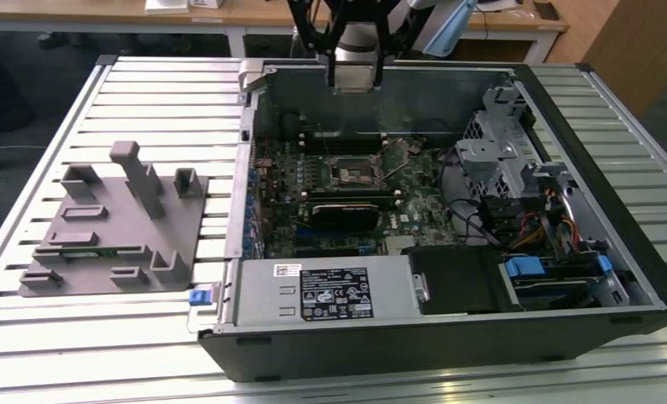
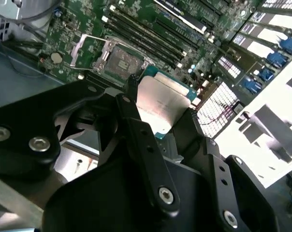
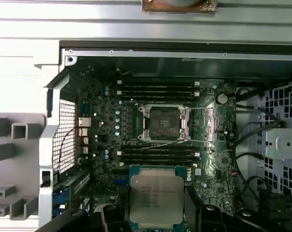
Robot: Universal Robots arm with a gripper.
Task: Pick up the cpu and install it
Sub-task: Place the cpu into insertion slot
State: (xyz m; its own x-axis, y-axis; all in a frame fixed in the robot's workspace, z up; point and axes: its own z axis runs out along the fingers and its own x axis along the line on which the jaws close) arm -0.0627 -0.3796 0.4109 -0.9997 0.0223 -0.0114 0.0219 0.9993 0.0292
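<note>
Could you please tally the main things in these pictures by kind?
cpu, held by the gripper: 1
gripper: 1
socket: 1
computer case: 1
grey holder plate: 1
Total: 5

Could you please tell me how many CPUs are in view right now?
1. The cpu is held by the gripper, not yet in the empty socket. Others may be hidden inside the case.

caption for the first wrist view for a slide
Gripper holds the cpu over the motherboard, short of the open socket.
</note>
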